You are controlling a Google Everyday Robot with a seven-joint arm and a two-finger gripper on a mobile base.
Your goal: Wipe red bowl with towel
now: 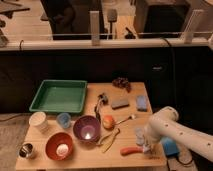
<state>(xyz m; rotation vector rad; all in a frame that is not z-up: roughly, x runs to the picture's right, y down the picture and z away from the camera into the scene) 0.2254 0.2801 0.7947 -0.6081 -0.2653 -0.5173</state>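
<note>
Hand point(146, 145): low over the front right part of the wooden worktop point(127, 114), at the end of the white arm point(175, 131) reaching in from the right. Grip state: cannot tell.

Just left of hand: orange-red carrot-like item, lying flat. Just above it: a pale item point(140, 134), kind not clear. Blue object point(169, 146) right of the hand, at the worktop edge.

Red bowl point(59, 146): front left, upright, well apart from the hand, with something pale inside. Purple bowl point(86, 128) beside it. Metal cup point(26, 150) left of the red bowl. Green tray point(59, 96) at back left.

Room: dark panel behind the worktop, white rail point(100, 44) with posts above it.
</note>
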